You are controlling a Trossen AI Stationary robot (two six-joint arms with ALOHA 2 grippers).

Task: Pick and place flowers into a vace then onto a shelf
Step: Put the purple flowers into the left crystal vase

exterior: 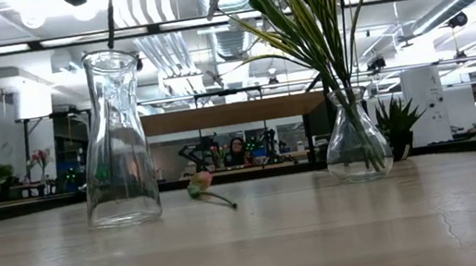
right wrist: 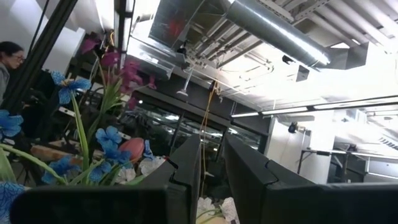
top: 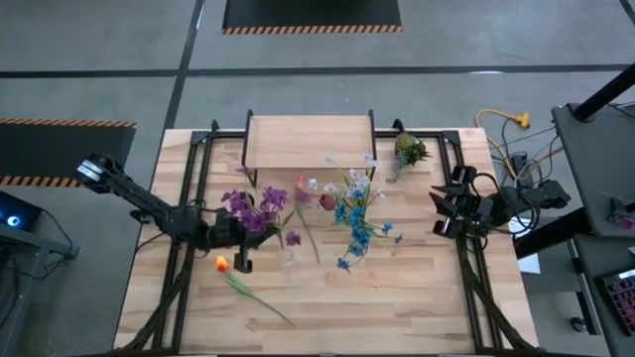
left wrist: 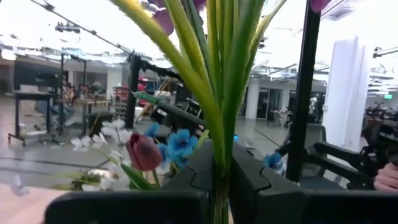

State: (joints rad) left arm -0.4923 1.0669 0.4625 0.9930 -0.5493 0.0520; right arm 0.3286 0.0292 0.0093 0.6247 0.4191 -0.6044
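My left gripper (top: pixel 238 230) hovers over the table's left middle, shut on a bunch of purple flowers (top: pixel 253 208). Just to its right stands an empty glass vase (exterior: pixel 113 141). A second glass vase (exterior: pixel 356 144) at the table's middle holds blue, white and dark red flowers (top: pixel 357 213) by their stems. An orange flower (top: pixel 223 263) lies flat on the table near the left gripper. The shelf (top: pixel 310 139) stands at the far middle. My right gripper (top: pixel 442 208) waits at the right side with a narrow gap between its fingers and nothing in it. My left gripper pinches the purple bunch's green stems (left wrist: pixel 219 180) between its two fingers, low on the stems. Several stems sit together in the gap. They rise and fan out above the fingers, with the blooms on top. The bunch is lifted clear of the table.
A stubby yellow-green tuft (top: pixel 409 151) stands by the shelf's right end. Black frame rails (top: pixel 198 169) run along the table's left and right sides. Cables (top: pixel 506 149) lie off the right edge. A person (right wrist: pixel 6 62) shows in the room beyond.
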